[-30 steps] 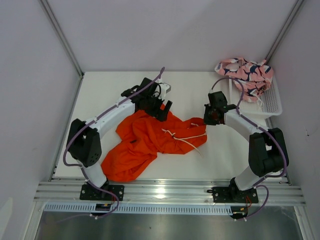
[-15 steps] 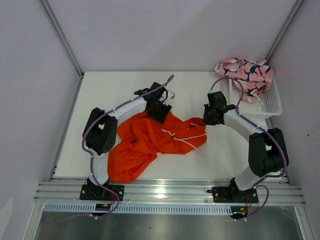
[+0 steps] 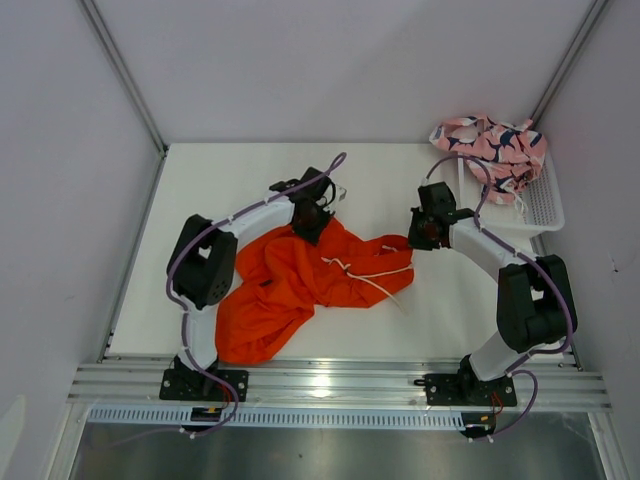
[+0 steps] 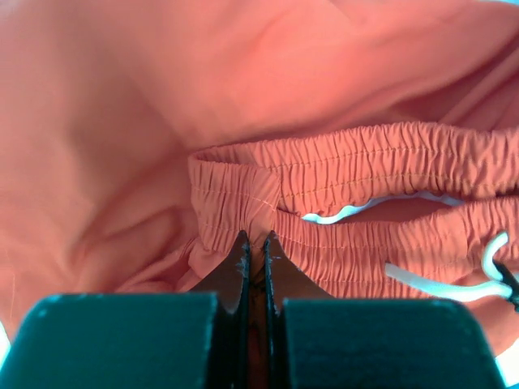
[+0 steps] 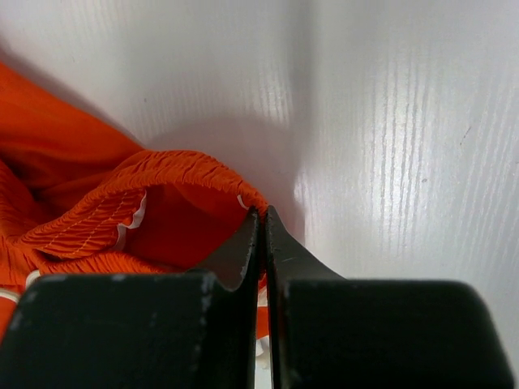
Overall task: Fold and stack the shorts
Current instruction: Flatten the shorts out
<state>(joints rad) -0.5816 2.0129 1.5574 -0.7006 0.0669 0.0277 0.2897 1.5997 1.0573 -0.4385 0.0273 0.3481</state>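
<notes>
Crumpled bright orange fabric shorts point(image 3: 290, 285) on white table point(image 3: 380, 180), left fingers point(image 4: 231, 275) clamped on their waistband point(image 4: 365, 154), right fingers point(image 5: 235, 259) clamped on waistband's other end.

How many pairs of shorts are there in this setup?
2. The orange pair lies on the table, its waistband pinched by the left gripper and right gripper. The pink printed pair is heaped on the white basket, far right; others might hide underneath.
</notes>
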